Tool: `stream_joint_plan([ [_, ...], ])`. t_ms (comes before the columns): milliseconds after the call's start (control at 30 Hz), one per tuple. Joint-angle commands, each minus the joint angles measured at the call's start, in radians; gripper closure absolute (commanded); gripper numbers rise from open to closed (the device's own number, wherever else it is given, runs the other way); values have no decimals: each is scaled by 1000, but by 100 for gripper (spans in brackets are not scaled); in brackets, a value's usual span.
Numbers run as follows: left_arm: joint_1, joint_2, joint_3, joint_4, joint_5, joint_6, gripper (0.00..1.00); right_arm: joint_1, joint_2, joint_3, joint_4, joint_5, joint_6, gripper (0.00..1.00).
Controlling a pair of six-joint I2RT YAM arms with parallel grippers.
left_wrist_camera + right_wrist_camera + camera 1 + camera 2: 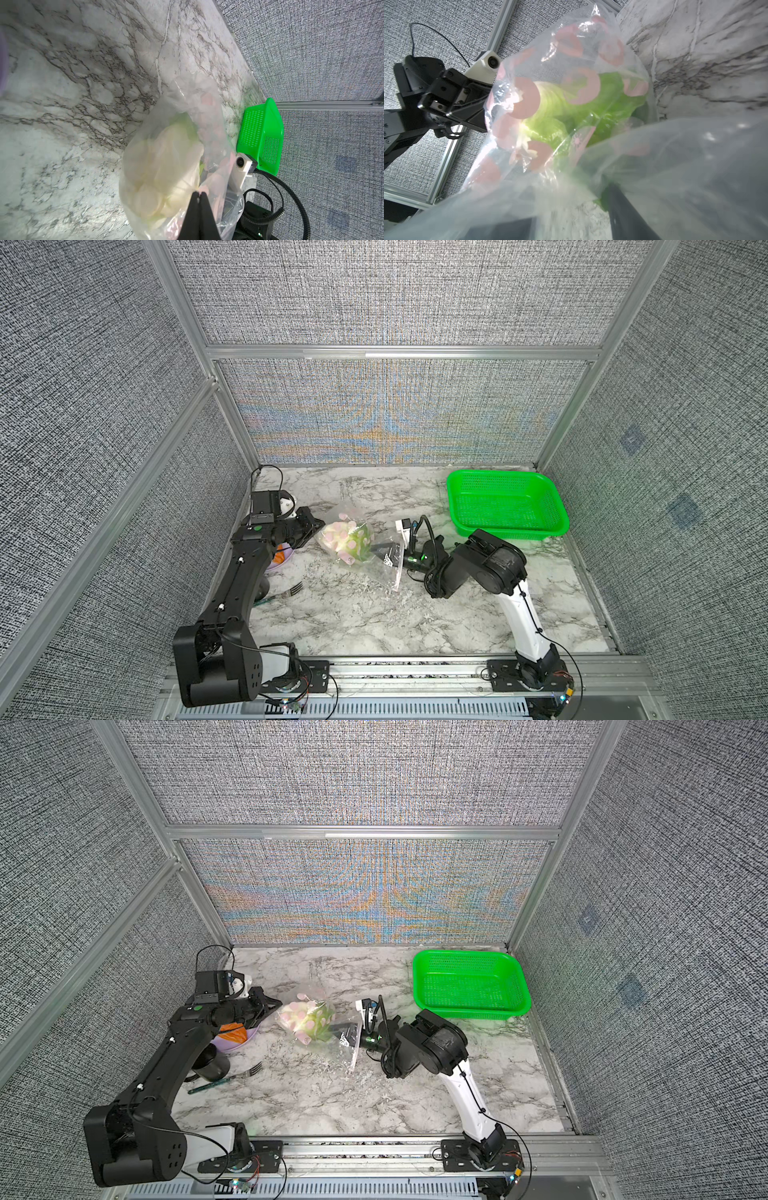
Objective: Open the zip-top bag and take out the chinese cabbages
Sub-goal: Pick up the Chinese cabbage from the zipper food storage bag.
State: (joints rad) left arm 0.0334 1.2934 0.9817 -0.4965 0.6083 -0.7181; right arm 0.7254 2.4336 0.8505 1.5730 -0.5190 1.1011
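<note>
Your left gripper [200, 195] pinches the zip-top bag [193, 99] holding the chinese cabbages [162, 162]; your right gripper [380, 551] sits inside its mouth, you cannot tell its grip

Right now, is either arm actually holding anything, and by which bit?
The left gripper pinches the zip-top bag by its plastic beside the white base of the cabbage. The right gripper sits open at the other end, holding nothing.
</note>
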Motion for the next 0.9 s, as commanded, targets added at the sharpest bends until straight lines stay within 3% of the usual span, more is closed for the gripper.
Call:
stream_joint_plan([
  [0, 0, 16, -1, -41, -28, 34, 100, 6, -29, -24, 89, -27, 6, 44],
  [233, 1, 25, -10, -66, -56, 58, 100, 13, -111, -65, 39, -50, -50, 42],
  [600, 3, 40, -18, -132, -102, 106, 100, -19, -107, 17, -118, -12, -180, 36],
  [867, 2, 49, -28, -135, -119, 115, 100, -69, -84, 36, -185, -53, -207, 30],
])
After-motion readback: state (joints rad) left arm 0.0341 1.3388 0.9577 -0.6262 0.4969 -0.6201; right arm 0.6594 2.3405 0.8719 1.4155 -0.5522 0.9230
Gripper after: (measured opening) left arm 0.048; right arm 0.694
